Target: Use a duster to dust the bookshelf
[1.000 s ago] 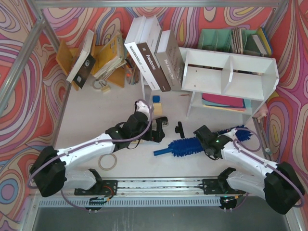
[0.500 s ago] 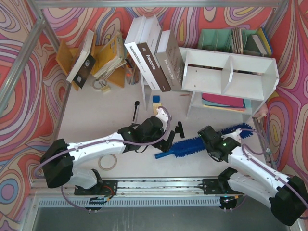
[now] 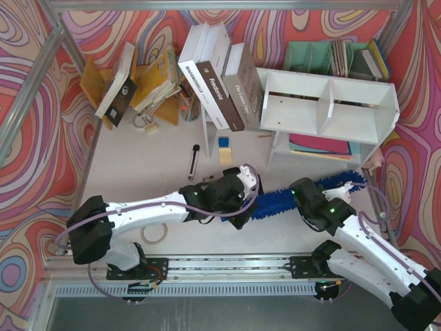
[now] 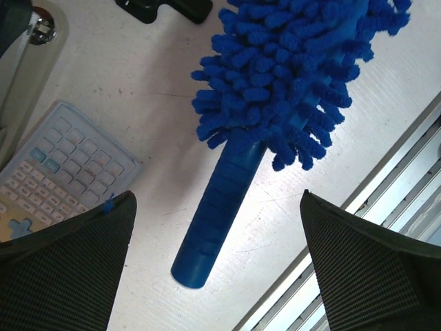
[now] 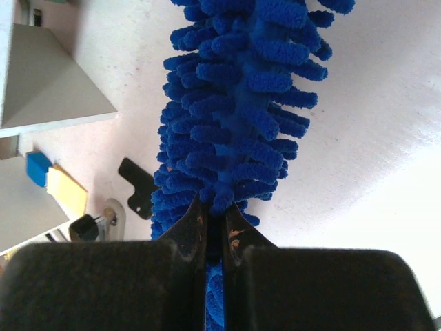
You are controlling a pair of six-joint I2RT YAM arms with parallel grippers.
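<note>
The duster (image 3: 279, 200) stretches across the surface's near-right part, in front of the bookshelf (image 3: 331, 103) — fluffy head toward the right edge, handle toward the middle. The right fingers (image 5: 200, 231) are clamped on the head's spine, with bristles bulging past them. The left fingers (image 4: 76, 269) stand wide apart on either side of the short handle (a calculator (image 4: 62, 165) lies just beside it) — clear of it on both sides.

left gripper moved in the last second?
Yes. The left gripper went right, away from the tape roll, and is now open astride the handle of the duster.
</note>
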